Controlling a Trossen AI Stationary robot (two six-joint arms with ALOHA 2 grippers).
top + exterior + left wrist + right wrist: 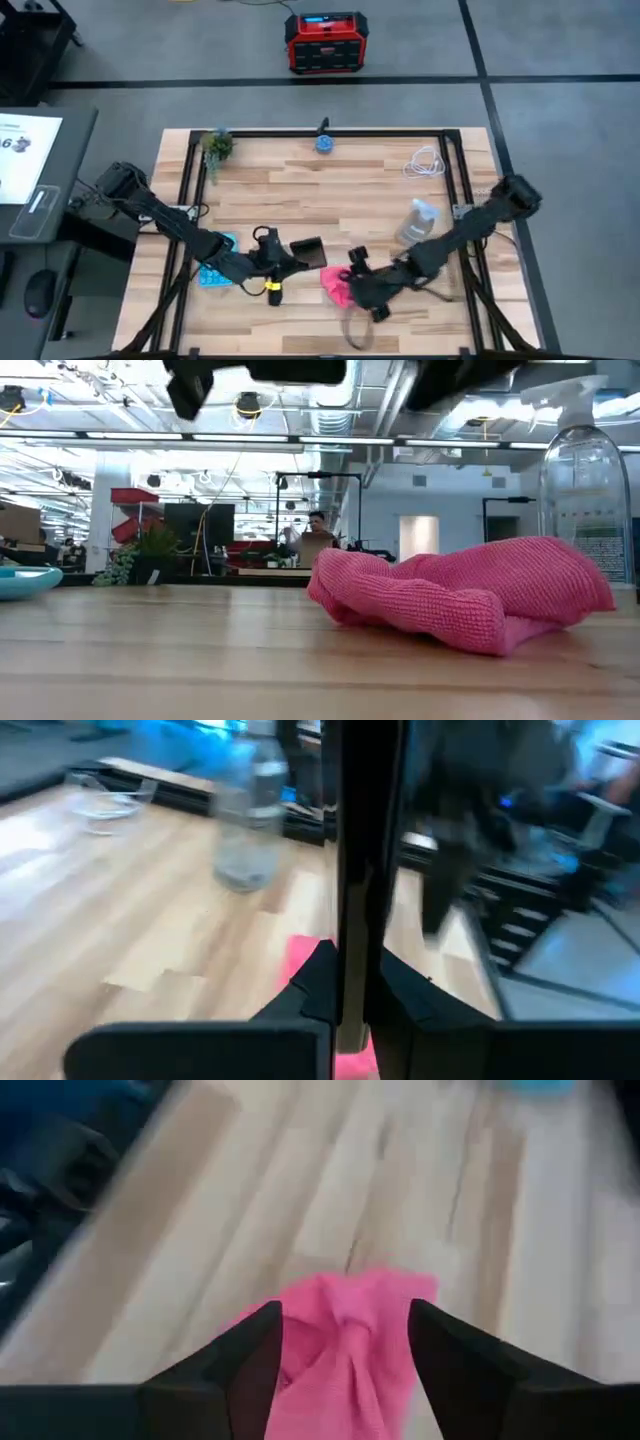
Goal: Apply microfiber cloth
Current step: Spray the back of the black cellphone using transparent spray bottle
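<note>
The pink microfiber cloth [335,285] [470,595] lies bunched on the wooden table, near its front edge. My right gripper [352,275] [345,1350] hovers open over it, one finger on either side of the cloth [350,1330] and neither touching. Left of it, my left gripper [283,258] [350,990] is shut on a black phone [308,250], which the left wrist view shows edge-on [365,840]. In the low view the phone [300,370] is well above the tabletop. My left gripper pinches the phone between its two fingers [310,985] at the phone's left end [352,970]. The fingers come roughly level from the table's left. The phone is lifted clear of the table and is about upright.
A light blue calculator [215,268] [25,580] lies under the left arm. A clear spray bottle [418,222] [585,490] stands right of the cloth. A white cable [425,163], a small plant [217,145] and a blue object [324,143] sit along the far edge.
</note>
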